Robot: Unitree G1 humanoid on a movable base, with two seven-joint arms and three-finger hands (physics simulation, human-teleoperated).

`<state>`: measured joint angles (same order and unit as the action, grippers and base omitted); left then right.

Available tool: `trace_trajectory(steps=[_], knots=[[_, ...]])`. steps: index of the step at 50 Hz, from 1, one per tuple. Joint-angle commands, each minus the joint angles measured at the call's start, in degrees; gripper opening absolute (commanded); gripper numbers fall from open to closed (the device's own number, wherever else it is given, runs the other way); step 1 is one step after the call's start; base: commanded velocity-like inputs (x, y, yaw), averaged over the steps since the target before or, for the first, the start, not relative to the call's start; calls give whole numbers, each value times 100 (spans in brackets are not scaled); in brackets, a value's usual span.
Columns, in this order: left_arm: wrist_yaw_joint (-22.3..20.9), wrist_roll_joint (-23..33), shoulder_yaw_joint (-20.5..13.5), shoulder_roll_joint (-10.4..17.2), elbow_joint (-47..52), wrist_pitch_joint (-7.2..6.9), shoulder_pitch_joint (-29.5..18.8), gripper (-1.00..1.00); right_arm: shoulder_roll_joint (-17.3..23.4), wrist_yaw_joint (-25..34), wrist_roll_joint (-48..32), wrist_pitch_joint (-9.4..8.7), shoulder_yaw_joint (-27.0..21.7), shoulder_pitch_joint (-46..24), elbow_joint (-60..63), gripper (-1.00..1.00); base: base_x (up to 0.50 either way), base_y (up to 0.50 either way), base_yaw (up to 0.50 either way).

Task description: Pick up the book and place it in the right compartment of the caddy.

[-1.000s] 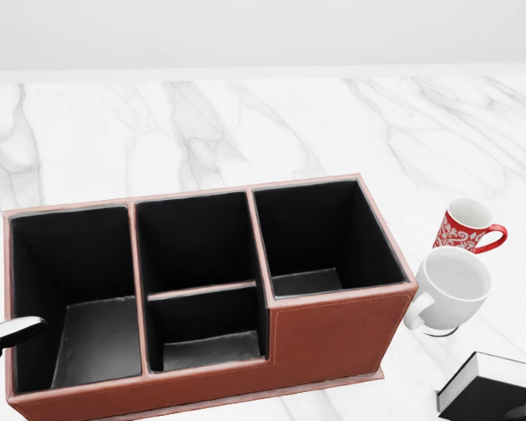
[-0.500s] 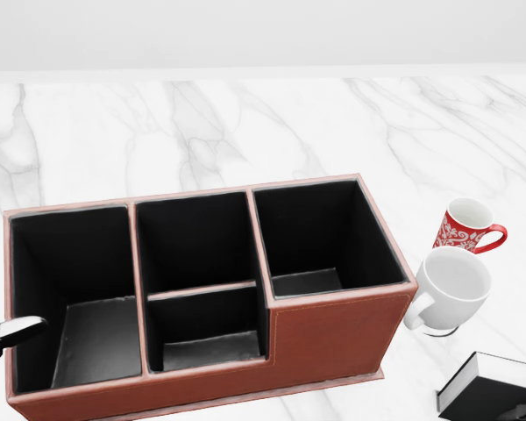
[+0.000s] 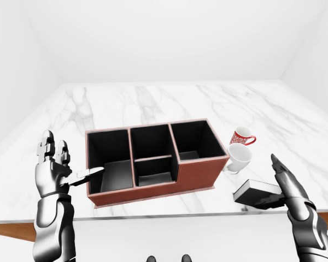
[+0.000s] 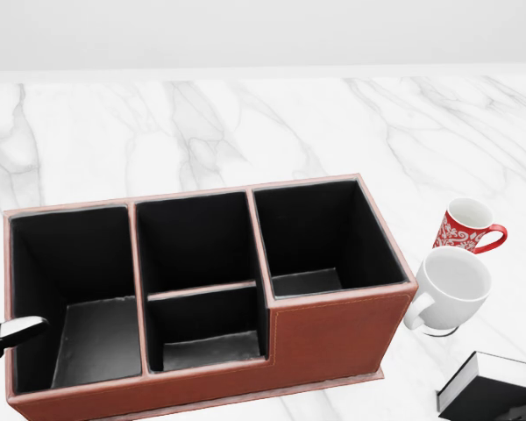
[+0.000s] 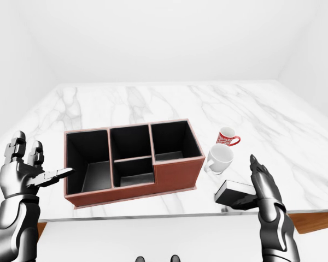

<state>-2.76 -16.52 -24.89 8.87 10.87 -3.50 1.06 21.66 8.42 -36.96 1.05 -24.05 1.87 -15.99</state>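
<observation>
The black book with white page edges lies flat on the marble table near its bottom right edge, below the mugs. My right hand stands open just right of it, fingers stretched upward and the thumb low against the book's near side. The brown caddy with black compartments sits mid-table; its right compartment holds nothing. My left hand is open beside the caddy's left end, one finger pointing at its left wall. In the head view only the book's corner shows at the bottom right.
A red patterned mug and a white mug stand between the caddy's right end and the book. The table's near edge runs just below the caddy and book. White walls surround the table.
The right hand's dark fingers at the book's corner have shifted slightly in the head view, and a thin sliver now shows at that view's right edge. Caddy, mugs and left hand have not moved.
</observation>
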Motion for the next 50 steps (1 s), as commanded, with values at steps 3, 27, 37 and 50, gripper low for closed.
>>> trace_trajectory(steps=[3,27,37,50], knots=[[-1,-2,2,1,-9,13,4,100,-52,206,-142,114,205,191,-409,100,0,0,0],[-2,-1,-5,-5,20,-12,5,100,-147,456,-184,74,53,325,4,-100,0,0,0],[1,11,-3,-7,22,-14,6,100,-331,775,-209,-133,-111,471,760,-100,0,0,0],[6,19,11,-4,14,-10,2,100,-1177,2562,118,-605,-1394,951,4346,-100,0,0,0]])
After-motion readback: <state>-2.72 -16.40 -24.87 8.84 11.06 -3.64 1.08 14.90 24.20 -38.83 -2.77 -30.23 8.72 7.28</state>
